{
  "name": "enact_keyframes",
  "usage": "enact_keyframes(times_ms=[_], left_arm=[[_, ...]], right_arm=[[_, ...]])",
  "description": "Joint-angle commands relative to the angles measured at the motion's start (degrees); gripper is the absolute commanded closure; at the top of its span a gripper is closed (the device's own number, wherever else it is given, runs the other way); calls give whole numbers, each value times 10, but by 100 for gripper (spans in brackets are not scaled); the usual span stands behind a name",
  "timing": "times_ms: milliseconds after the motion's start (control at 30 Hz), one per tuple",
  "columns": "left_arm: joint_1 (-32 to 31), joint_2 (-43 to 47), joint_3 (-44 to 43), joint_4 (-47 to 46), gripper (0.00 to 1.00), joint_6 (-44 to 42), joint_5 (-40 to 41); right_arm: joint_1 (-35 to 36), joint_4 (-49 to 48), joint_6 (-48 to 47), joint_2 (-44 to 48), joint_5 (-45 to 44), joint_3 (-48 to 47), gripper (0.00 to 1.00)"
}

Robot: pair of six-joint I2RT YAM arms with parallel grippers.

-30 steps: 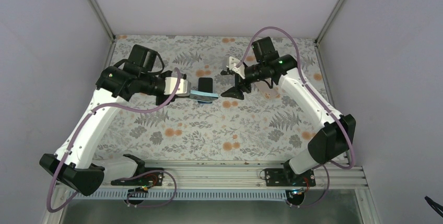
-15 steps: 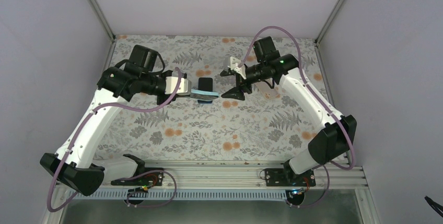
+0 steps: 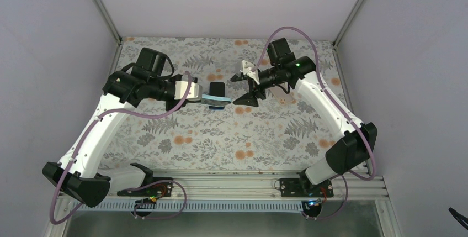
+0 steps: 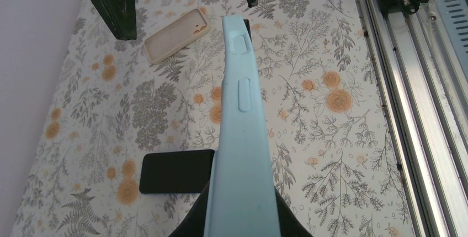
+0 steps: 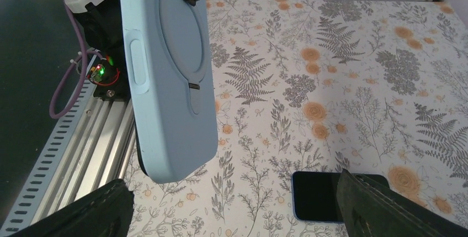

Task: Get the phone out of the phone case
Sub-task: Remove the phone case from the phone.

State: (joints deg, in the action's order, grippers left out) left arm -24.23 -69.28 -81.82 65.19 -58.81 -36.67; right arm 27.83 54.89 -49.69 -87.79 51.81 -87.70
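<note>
Two grippers are noted: the left gripper [image 3: 198, 99] is clamped on the pale-blue phone [image 3: 216, 101] above the table [image 3: 248, 137], and the right gripper [image 3: 243, 88] is spread wide, empty, near it.

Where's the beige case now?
Left wrist view, upper left: the beige case lies flat on the table, past the black phone, by the right gripper.

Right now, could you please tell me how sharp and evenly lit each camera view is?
Top external: evenly lit and sharp, with only soft shadows under the arms. Left wrist: the phone looms close and slightly soft, while the phone case on the table is crisp. Right wrist: the fingers of the right end effector are dark, with little detail, at the bottom corners.
</note>
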Motion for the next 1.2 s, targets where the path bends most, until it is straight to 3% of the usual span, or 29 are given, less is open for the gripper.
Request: enact_keyframes(times_ms=[0, 1167], left_arm=[[2, 5, -17, -27, 98, 8, -26], [2, 0, -28, -12, 98, -4, -41]], right_arm=[[8, 5, -6, 4, 18, -20, 6], [1, -23, 21, -7, 1, -25, 9]])
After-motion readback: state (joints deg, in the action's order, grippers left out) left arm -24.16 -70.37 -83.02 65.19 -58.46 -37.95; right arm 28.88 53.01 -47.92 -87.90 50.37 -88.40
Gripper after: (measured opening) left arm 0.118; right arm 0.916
